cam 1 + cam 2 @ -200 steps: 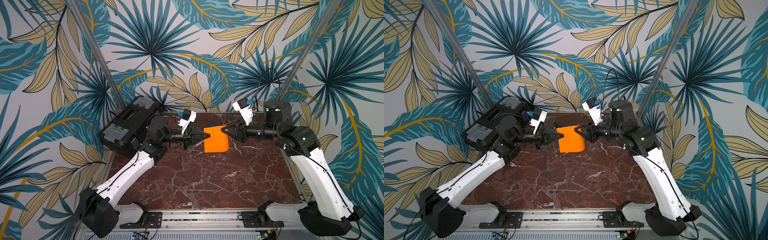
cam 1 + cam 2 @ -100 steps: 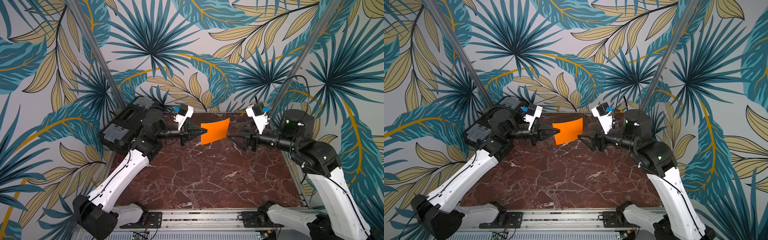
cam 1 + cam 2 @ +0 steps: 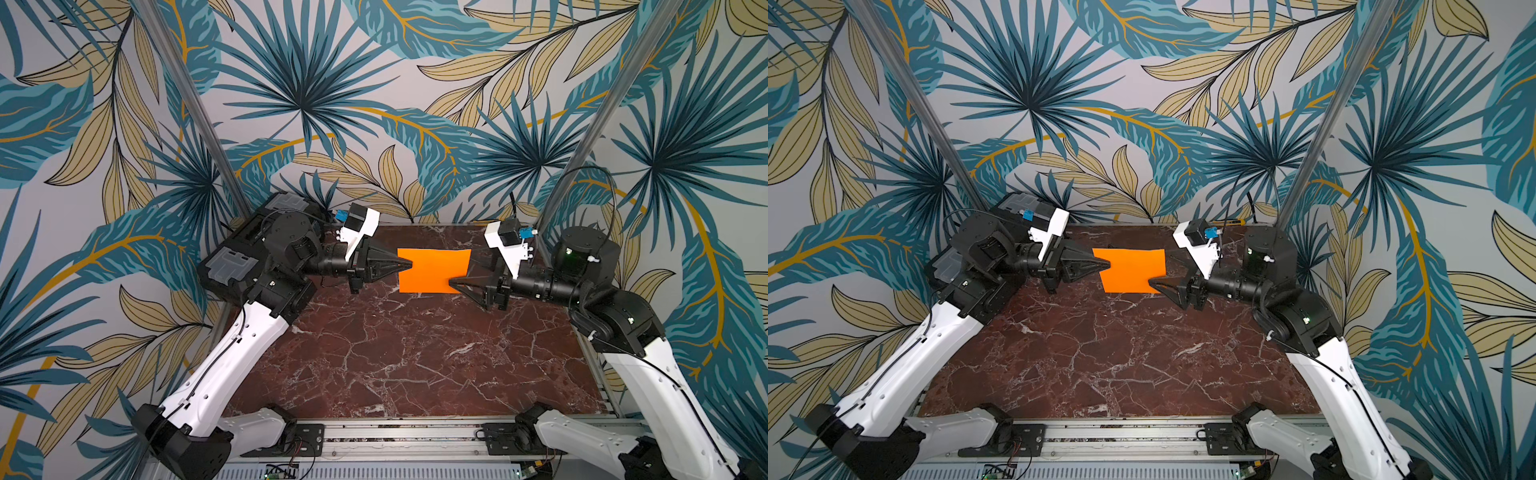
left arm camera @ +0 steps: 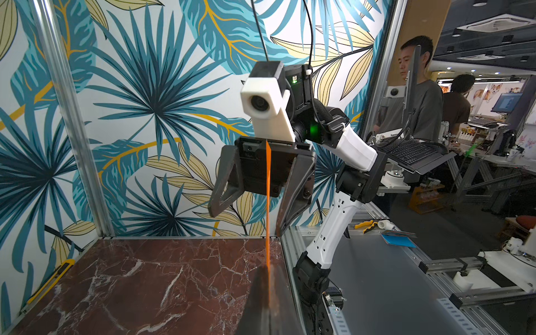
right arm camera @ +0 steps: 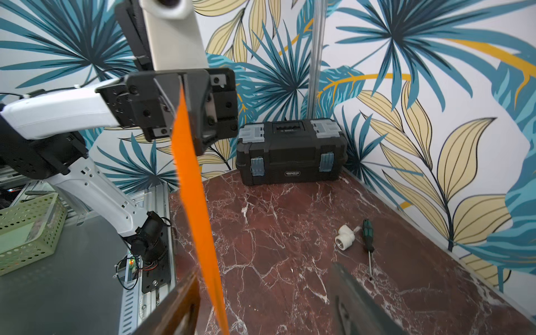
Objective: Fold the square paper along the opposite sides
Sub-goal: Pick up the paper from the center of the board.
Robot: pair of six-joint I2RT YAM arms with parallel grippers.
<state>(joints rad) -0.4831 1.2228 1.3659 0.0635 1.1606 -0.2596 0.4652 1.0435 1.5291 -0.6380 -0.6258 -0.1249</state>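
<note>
Pinched at one edge in the clenched left fingers (image 3: 384, 266), hanging upright above the dark red marble bench (image 3: 395, 353), with the spread right fingers (image 3: 467, 286) straddling the opposite edge — thin bright orange square paper (image 3: 432, 270), prone to buckling or slipping free if gripped askew.

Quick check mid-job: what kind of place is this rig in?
Likely a robotics lab cell: leaf-print panels on aluminium posts, a marble-look table, and a person at a keyboard beyond.
</note>
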